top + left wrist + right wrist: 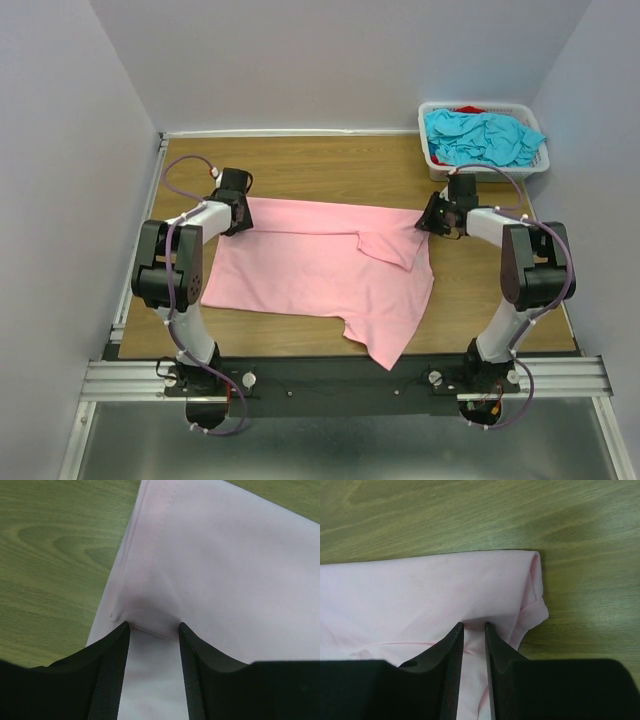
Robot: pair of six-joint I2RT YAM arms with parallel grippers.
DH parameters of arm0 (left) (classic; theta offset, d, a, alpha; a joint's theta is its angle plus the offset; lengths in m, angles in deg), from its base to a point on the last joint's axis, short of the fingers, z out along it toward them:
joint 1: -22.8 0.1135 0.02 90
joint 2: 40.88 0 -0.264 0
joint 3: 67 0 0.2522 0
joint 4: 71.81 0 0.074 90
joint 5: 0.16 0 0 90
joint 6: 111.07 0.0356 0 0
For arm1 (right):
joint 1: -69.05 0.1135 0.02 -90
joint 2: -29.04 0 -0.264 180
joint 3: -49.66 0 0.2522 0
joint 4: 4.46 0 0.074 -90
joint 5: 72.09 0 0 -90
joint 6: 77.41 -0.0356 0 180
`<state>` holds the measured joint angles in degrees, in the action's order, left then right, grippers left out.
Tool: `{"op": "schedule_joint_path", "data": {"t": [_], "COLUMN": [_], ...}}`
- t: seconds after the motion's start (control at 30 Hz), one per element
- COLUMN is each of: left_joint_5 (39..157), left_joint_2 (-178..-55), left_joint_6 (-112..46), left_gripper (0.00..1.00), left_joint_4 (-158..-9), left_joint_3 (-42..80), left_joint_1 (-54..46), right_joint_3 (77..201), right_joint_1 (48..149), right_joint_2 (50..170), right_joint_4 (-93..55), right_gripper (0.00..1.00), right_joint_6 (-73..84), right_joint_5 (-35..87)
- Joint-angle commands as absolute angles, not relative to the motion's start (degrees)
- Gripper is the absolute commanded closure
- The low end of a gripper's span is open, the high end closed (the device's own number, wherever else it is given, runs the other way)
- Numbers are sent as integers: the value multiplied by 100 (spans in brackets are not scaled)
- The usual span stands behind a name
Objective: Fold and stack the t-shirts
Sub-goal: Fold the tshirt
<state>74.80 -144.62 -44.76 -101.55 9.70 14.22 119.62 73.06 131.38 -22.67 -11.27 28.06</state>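
Nearest you, one pointed corner of the pink shirt (320,275) reached over the front edge of the wood-grain desk (330,165). The rest of the shirt lay spread flat and smooth across the middle, with a sleeve folded in over its right side. Your left hand (240,215) sat at the shirt's far left corner and your right hand (432,218) at its far right corner, but from above you could not see how far either was open.

The wrist cameras showed that. On the left, the black fingers (112,670) stood a narrow gap apart. Soft pink cloth filled the gap, and it puckered at the tips beside a stitched hem. On the right, the fingers (451,665) were nearly closed, with a small gap still between them, over the same cloth near its rounded, doubled-over edge.

Only the top view showed the far right corner. There a white slotted plastic basket (535,165) held crumpled turquoise shirts (480,138), with a bit of red cloth (468,108) behind them.
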Motion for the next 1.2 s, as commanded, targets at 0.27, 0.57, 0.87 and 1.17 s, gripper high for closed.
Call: {"op": "schedule_joint_path", "data": {"t": [0.27,0.57,0.87,1.17], "left_joint_5": [7236,7024,7332,7455], "left_joint_2": [-14214,-13500,-14388,-15214], "left_joint_6": [-4542,-4744,-4727,-4683], "left_gripper": [44,36,35,35], "left_joint_4": [-10252,-10297,-10218,-10270], "left_joint_3": [846,1030,1400,1901], "left_joint_1": [1744,1059,944,1032], "right_joint_3": [12239,12670,12740,13258], "right_joint_1": [7300,7887,8425,8416], "right_joint_2": [13284,12792,13143,14081], "right_joint_4": [-2499,-3017,-3351,-3360], "right_gripper": [69,64,61,60], "right_joint_6": [-798,-578,-675,-245], "right_joint_5": [2265,2012,1430,816]}}
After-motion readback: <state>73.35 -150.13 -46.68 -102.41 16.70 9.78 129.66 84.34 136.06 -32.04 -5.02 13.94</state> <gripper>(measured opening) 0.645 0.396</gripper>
